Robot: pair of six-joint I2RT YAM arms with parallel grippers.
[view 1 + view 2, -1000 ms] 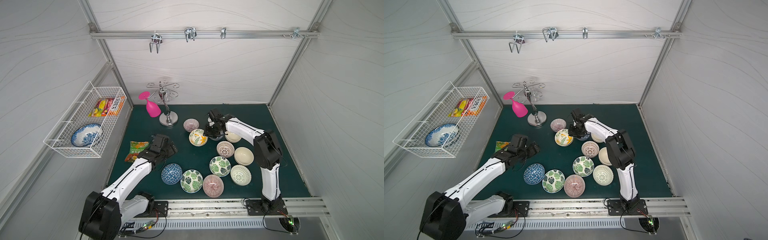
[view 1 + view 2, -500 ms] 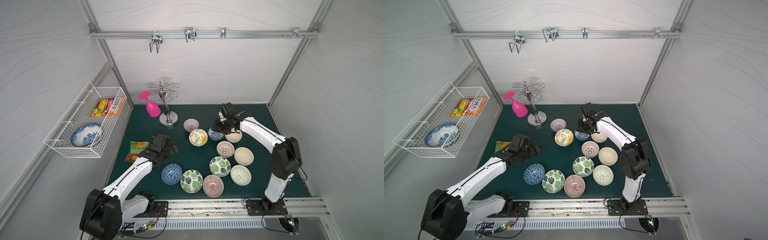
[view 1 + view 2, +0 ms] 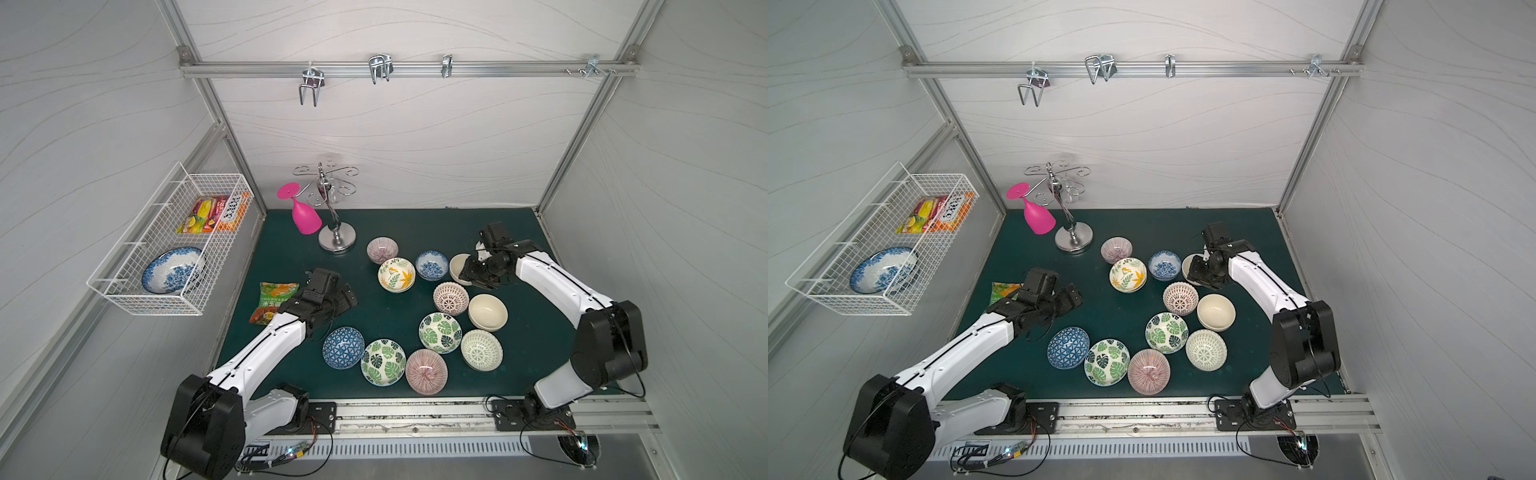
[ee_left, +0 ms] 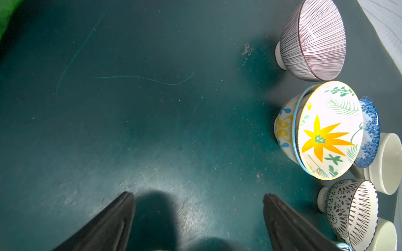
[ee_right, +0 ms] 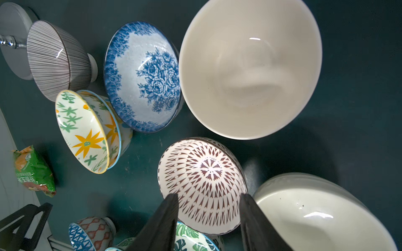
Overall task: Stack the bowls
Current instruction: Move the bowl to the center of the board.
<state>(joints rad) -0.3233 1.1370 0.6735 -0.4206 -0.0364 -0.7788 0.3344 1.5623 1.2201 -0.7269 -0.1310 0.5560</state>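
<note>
— Top views?
— In both, the floral stack (image 3: 396, 274) (image 3: 1128, 274), two yellow bowls nested, stood on the mat (image 3: 415, 224). My left gripper (image 3: 347, 297) hung well to its left. My right gripper (image 3: 471, 276) hung to its right, past the blue bowl (image 3: 432, 264), partly hiding a cream bowl (image 3: 456, 266). The loose bowls (image 3: 440, 332) stood singly, mostly on the stack's rail (image 3: 415, 411) side.
— Left wrist?
— I saw the fingers (image 4: 113, 223) spread wide with only mat between them. The stack (image 4: 326, 130) stood ahead, off to one side.
— Right wrist?
— Fingers (image 5: 161, 226) apart there too, gripping nothing, a lattice bowl (image 5: 202, 180) showing behind the gap. The stack (image 5: 84, 130) stood just beside the blue bowl (image 5: 143, 76).
</note>
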